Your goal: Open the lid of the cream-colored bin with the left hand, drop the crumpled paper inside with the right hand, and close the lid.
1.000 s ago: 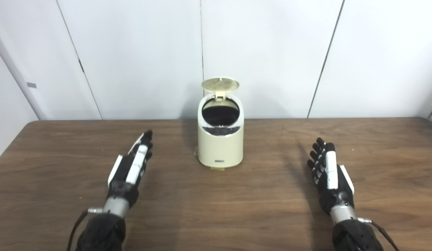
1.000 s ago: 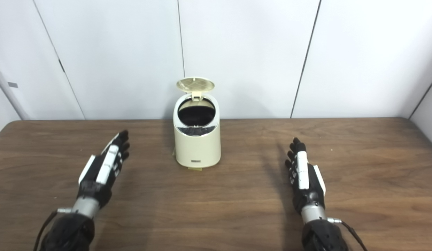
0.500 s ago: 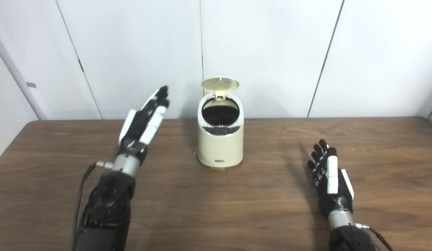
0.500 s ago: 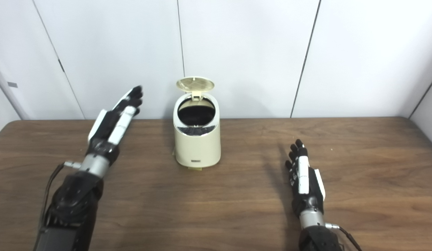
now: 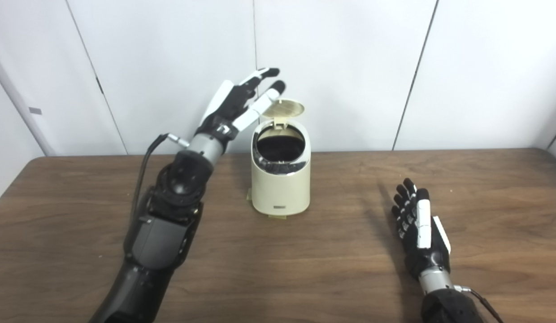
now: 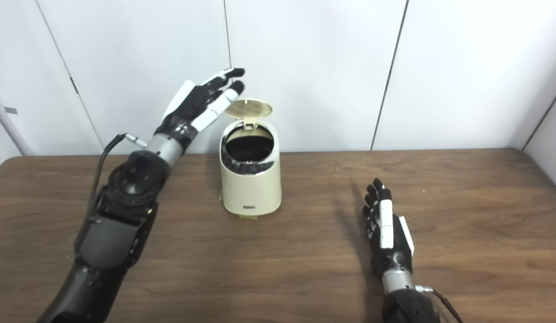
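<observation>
The cream-colored bin stands upright in the middle of the wooden table. Its round lid is tipped up and back on its hinge, and the dark inside shows. My left hand is raised in the air, open, with fingers spread just left of and above the lid. I cannot tell if a fingertip touches the lid's edge. My right hand lies open and flat low over the table to the bin's right, holding nothing. No crumpled paper shows in either view.
White wall panels stand close behind the bin and the table's back edge. A thin black cable loops off the left forearm. Bare wood lies in front of the bin and between the arms.
My left hand has risen from the table and swung right, up to the lid. The right hand has stayed about where it was. The bin's lid stays up. The camera shifted a little.
</observation>
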